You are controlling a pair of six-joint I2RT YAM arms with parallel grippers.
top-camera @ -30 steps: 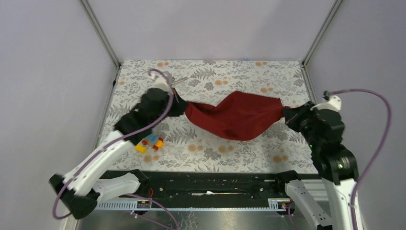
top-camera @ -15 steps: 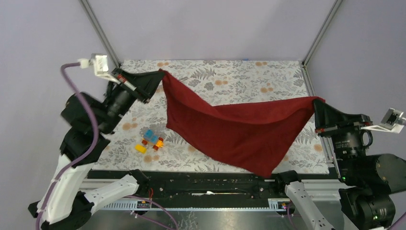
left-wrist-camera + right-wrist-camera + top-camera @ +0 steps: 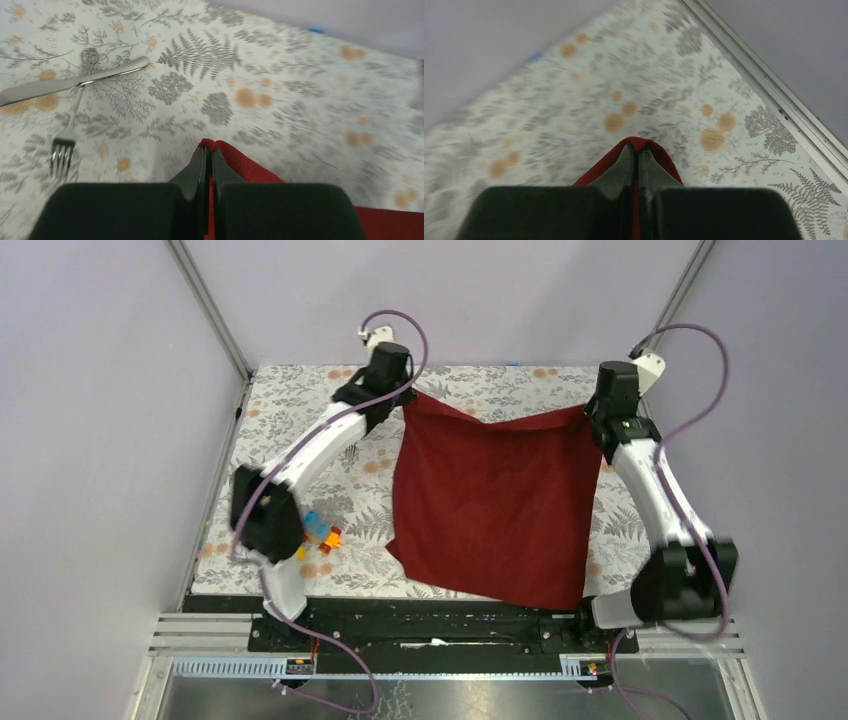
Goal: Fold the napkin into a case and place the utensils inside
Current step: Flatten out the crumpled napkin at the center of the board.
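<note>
The dark red napkin [image 3: 490, 500] hangs spread out as a square over the middle of the table, its far edge held up. My left gripper [image 3: 405, 395] is shut on its far left corner [image 3: 225, 150]. My right gripper [image 3: 592, 410] is shut on its far right corner [image 3: 644, 145]. In the left wrist view a silver fork [image 3: 70, 130] and a silver knife [image 3: 70, 80] lie crossed on the table, ahead and left of the left gripper. The utensils are mostly hidden behind the left arm in the top view. No folded case is in view.
The table carries a floral cloth [image 3: 480, 385]. Small colourful toy blocks [image 3: 318, 532] lie near the front left. Metal frame posts [image 3: 210, 310] stand at the back corners, and a rail [image 3: 769, 90] runs along the table's right edge.
Both arms have swung from high and wide to the far side of the table, carrying the napkin corners along. The napkin now hangs as a flatter square.
</note>
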